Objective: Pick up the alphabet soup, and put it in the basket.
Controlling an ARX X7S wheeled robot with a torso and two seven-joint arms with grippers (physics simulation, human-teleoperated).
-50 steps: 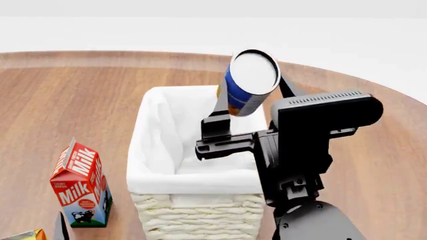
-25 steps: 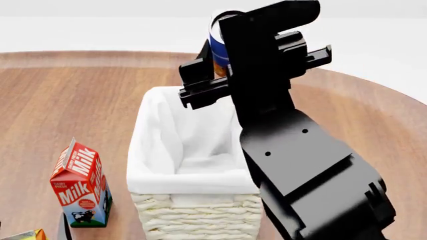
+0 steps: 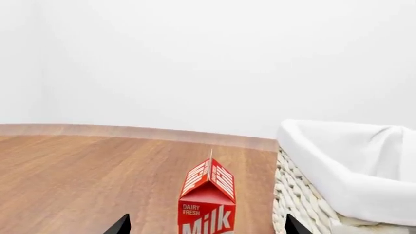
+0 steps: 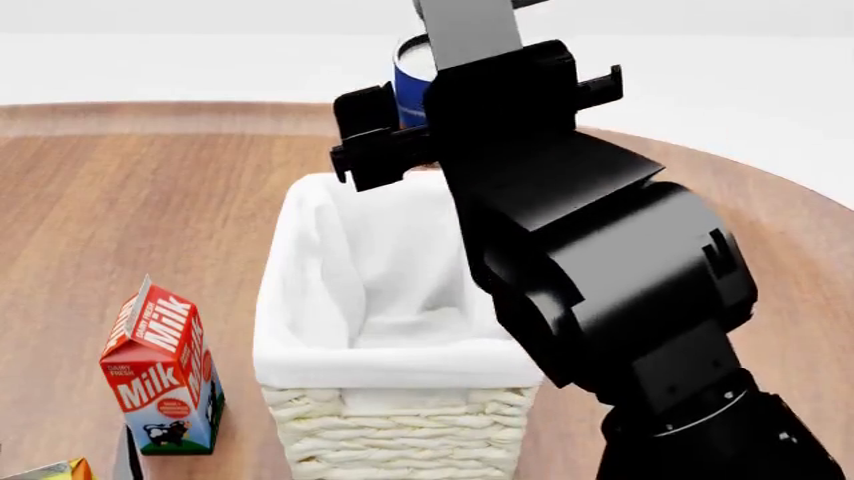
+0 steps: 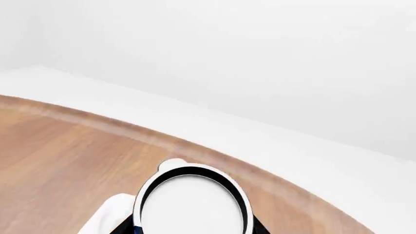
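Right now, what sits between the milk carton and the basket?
Nothing: only bare wooden table separates the milk carton from the basket, shown in the head view.

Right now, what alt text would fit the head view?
A black robot arm holds a blue soup can above the far end of a white-lined wicker basket on a wooden table. A red milk carton stands left of the basket.

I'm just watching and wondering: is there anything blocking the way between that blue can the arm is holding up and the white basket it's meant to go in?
Nothing visible. The right gripper holds the alphabet soup above the far end of the basket, whose lined inside looks empty. The milk carton stands off to the side.
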